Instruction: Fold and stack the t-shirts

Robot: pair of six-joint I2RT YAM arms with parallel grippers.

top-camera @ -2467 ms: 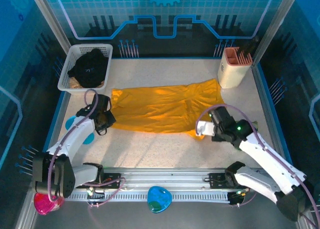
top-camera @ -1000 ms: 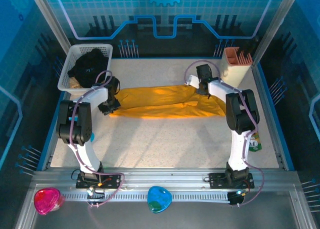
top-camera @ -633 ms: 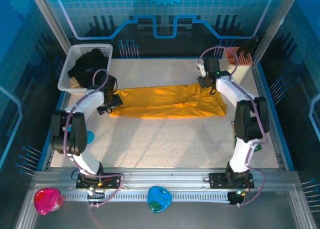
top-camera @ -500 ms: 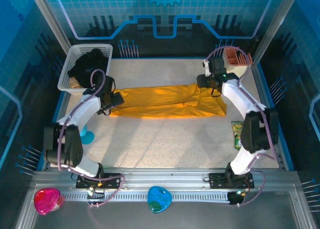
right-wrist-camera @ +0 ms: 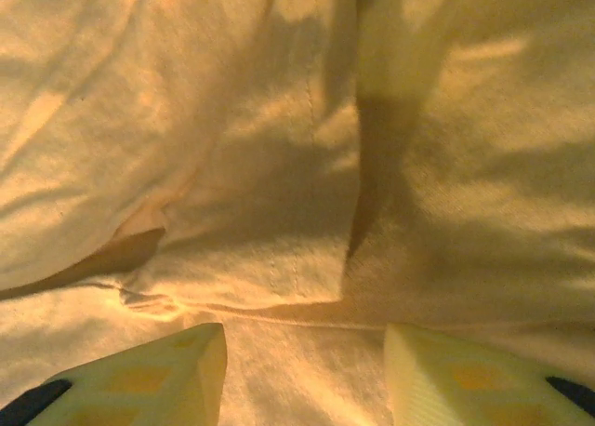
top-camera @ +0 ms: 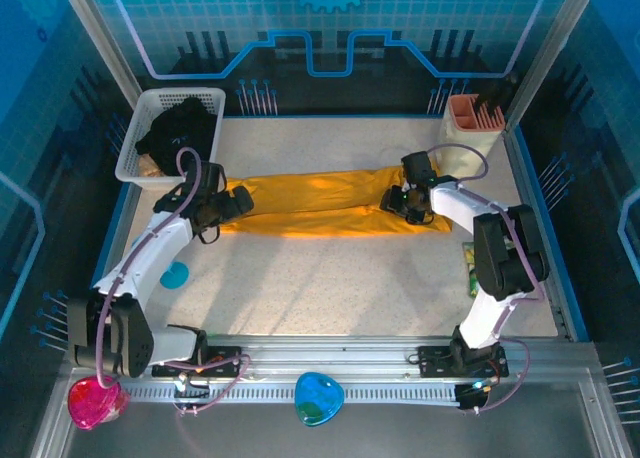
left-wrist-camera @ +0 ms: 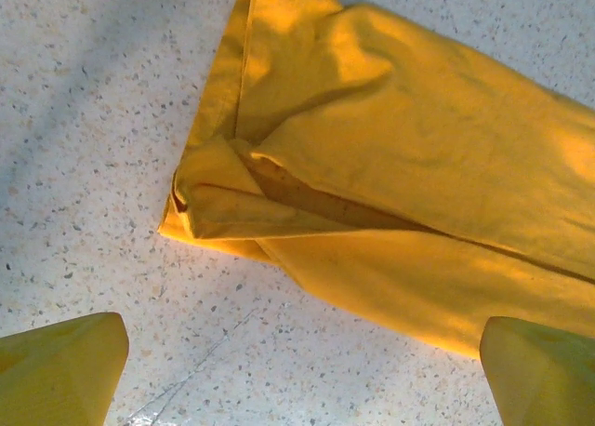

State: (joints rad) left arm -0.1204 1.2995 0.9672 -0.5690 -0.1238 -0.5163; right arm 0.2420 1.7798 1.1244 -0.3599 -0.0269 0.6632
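Shirt [top-camera: 320, 203], yellow, lying as long folded band across table [top-camera: 330, 278]; soft, limp, light, likely to sag open unless pinched through all layers at end corners; left gripper [top-camera: 238, 200] spread wide at left end, right gripper [top-camera: 397, 200] half open low over right part

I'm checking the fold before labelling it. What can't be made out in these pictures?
Top view: the right gripper and its arm hide part of the yellow t-shirt.
Top view: the black t-shirt is bunched in the white basket; its own folds hide its shape.
Left wrist view: the yellow shirt runs off the right edge.
Right wrist view: cloth runs off every edge; which part is unclear.
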